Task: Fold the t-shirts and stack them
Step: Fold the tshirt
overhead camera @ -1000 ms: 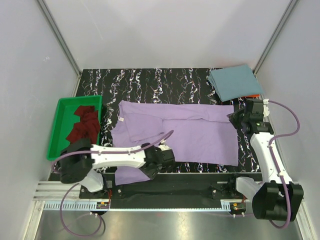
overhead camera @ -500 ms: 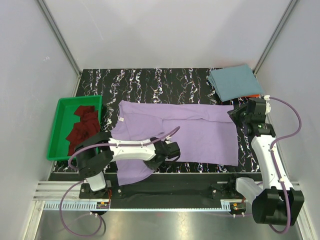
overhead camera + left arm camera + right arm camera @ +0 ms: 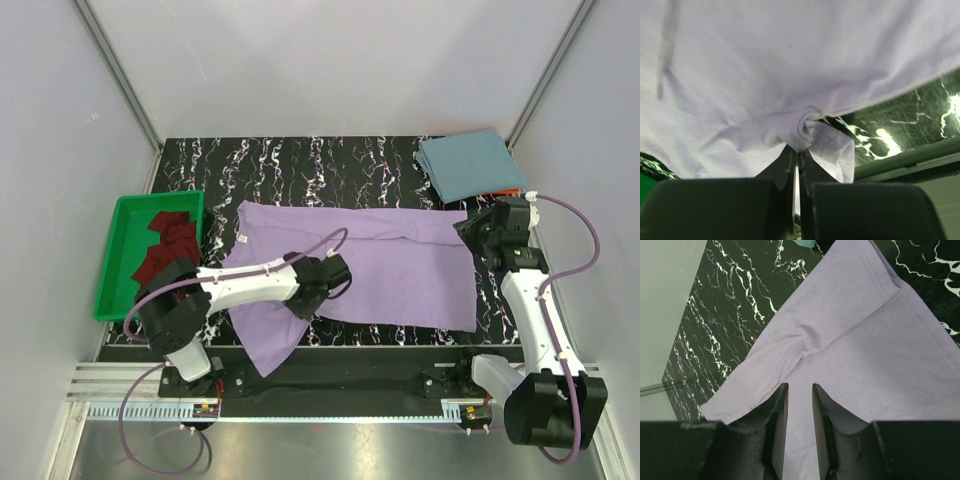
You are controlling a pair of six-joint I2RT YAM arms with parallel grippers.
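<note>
Right of green tray (image 3: 108,260) | left hand (image 3: 798,152) pinches lavender shirt (image 3: 400,265) | right hand (image 3: 799,395) narrow | teal shirt (image 3: 468,165) behind

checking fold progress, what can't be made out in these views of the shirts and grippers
- dark maroon cloth shirt in green plastic tray: top view, left arm covers its near end
- lavender purple cloth shirt: top view, left arm hides where the left gripper pinches it
- orange scrap beside folded teal-blue cloth shirt: too small to identify

A black, white-veined table (image 3: 330,160) is enclosed left, far and right by plain pale walls (image 3: 330,60), with metal posts (image 3: 118,75) set at the far corners and a ribbed metal rail (image 3: 340,410) fixed along its near edge.
</note>
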